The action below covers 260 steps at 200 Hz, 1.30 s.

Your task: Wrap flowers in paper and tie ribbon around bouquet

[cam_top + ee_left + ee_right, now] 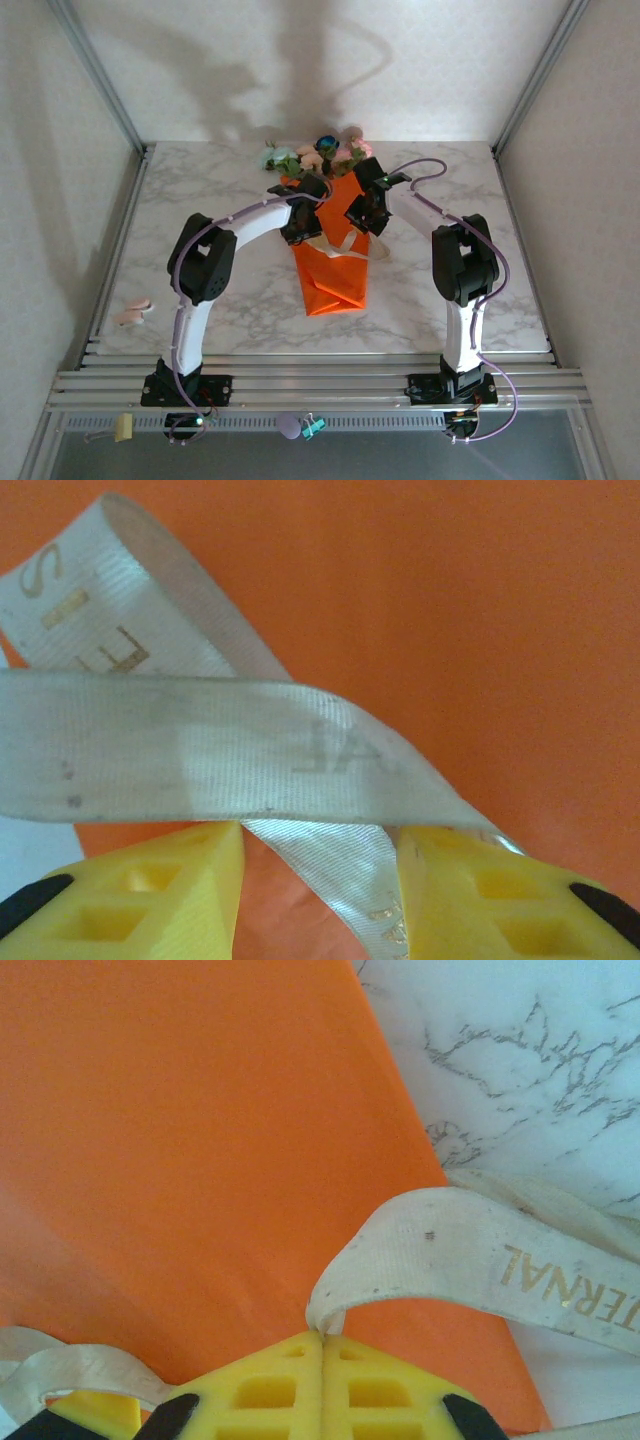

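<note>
- Now the bouquet point(330, 285) lies between the arms, its long axis running away from them, with the flowers point(315, 155) at the far end. The ribbon point(340, 247) crosses its waist.
- Pressed together, the right gripper point(322, 1338) pinches a ribbon loop by the bouquet's right edge.
- Spread, the left gripper point(320, 852) straddles one strand where the ribbon crosses itself.
- Likely next, the left clamps that strand and both pull sideways, across the axis.

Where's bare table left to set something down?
Far-left table beyond the left arm; far-right corner beside the right arm; near strip below the paper. Crowded: centre, around the flowers and ribbon; small pink object near-left.
</note>
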Tool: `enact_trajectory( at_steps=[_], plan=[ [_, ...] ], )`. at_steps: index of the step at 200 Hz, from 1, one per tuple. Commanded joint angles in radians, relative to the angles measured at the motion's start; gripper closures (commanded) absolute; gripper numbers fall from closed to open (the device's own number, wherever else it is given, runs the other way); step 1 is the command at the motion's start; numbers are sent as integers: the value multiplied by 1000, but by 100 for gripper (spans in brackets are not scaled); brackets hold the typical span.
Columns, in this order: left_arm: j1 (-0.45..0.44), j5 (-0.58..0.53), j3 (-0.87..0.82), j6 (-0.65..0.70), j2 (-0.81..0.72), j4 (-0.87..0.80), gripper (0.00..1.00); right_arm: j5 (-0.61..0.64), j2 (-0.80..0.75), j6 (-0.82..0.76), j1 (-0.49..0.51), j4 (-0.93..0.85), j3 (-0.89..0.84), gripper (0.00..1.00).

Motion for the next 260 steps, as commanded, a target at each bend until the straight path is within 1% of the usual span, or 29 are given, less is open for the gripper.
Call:
enact_trajectory(
  at_steps=[1,57,65,96,111,134,192,216,225,260],
  plan=[
    [-8,-33,14,-6,19,-25,56,-1,4,-9,-1,1,5,100],
    [-9,-26,-2,-5,48,-3,57,-6,-6,-3,-1,15,-15,100],
    [-9,-24,6,-5,57,-1,60,-7,-9,-1,-1,18,-21,100],
    [-9,-20,15,-1,76,8,78,-6,-23,0,-1,24,-34,100],
    [-9,-26,12,0,67,8,84,-5,-26,0,0,21,-35,100],
    [-9,-35,4,-1,32,0,90,-2,-34,0,-1,22,-40,100],
    [-6,-34,-93,-14,-111,-8,90,24,-56,-26,-10,1,-34,100],
    [3,-27,-129,-24,-156,-1,95,35,-76,-40,-26,-6,-42,100],
    [5,-19,-140,-27,-171,2,100,34,-81,-45,-34,-7,-42,100],
    [20,24,-212,-42,-243,1,100,30,-91,-85,-57,-9,-34,100]
  ],
)
